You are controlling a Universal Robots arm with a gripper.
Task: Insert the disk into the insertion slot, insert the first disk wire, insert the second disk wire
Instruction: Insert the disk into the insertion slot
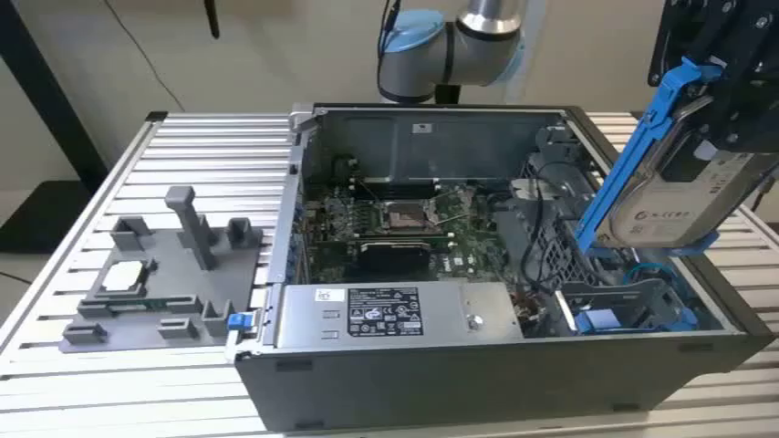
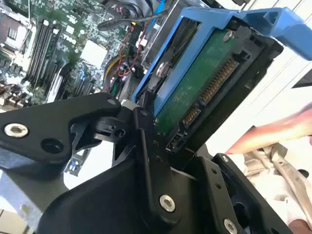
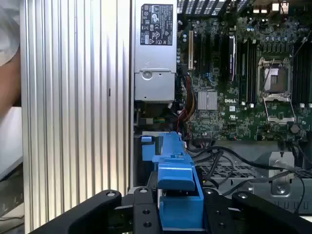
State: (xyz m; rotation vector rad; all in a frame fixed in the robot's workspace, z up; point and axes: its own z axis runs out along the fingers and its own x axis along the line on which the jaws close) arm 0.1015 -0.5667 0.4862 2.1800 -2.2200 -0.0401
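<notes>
My gripper [image 1: 721, 119] is shut on the disk [image 1: 676, 196], a silver drive with a white label in a bright blue frame. It hangs tilted, nearly on edge, above the open computer case's right side in the exterior view. Below it, at the case's front right corner, lies the insertion slot [image 1: 627, 306], grey perforated metal with blue fittings. The second wrist view shows the disk's green circuit board and connector [image 2: 204, 87] between my black fingers [image 2: 146, 146]. In the first wrist view the blue frame [image 3: 178, 190] sticks out from my gripper [image 3: 179, 217]. Black cables [image 1: 535, 228] lie loose beside the bay; I cannot tell which are the disk wires.
The case holds a motherboard [image 1: 389, 224] and a silver power supply [image 1: 389, 315] along its front. A grey fixture [image 1: 159, 283] with a processor stands on the slatted metal table [image 1: 73, 365] at the exterior view's left. A person's arm [image 2: 278, 131] is at the edge of the wrist views.
</notes>
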